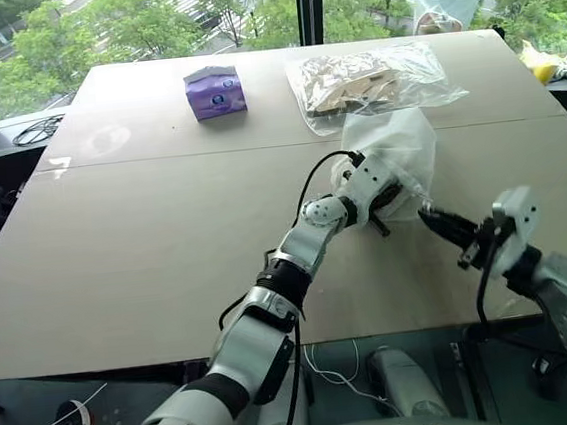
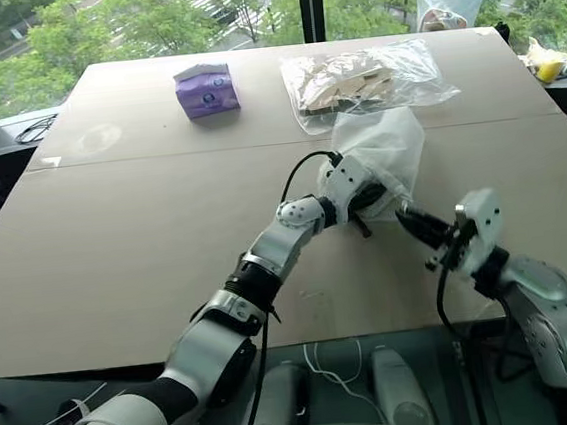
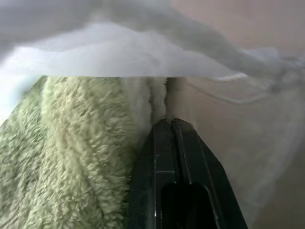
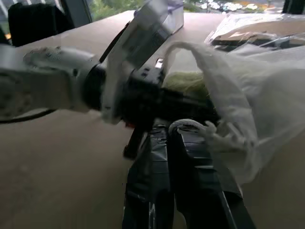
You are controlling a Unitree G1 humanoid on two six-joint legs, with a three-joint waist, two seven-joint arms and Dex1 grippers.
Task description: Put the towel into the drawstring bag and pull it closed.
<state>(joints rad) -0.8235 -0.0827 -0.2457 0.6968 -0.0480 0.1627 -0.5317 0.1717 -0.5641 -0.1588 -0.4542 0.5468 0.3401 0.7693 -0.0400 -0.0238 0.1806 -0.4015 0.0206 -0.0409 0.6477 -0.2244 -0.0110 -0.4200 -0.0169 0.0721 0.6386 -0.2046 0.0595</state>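
Note:
The milky-white drawstring bag (image 1: 398, 151) lies on the table (image 1: 146, 246) right of centre, its mouth facing me. The light green fluffy towel (image 3: 71, 157) sits inside it and shows through the plastic (image 4: 186, 81). My left gripper (image 1: 388, 199) reaches into the bag's mouth, its black fingers shut beside the towel (image 3: 167, 123). My right gripper (image 1: 431, 218) hovers just in front of the mouth, pointing at it. It is shut, with the white cord loop (image 4: 190, 126) caught at its tip.
A purple tissue pack (image 1: 215, 91) stands at the back centre-left. Just behind the drawstring bag lies a larger clear bag with brown paper (image 1: 366, 82). Another clear bag (image 1: 442, 8) and a yellow object (image 1: 543, 65) sit at the far right corner.

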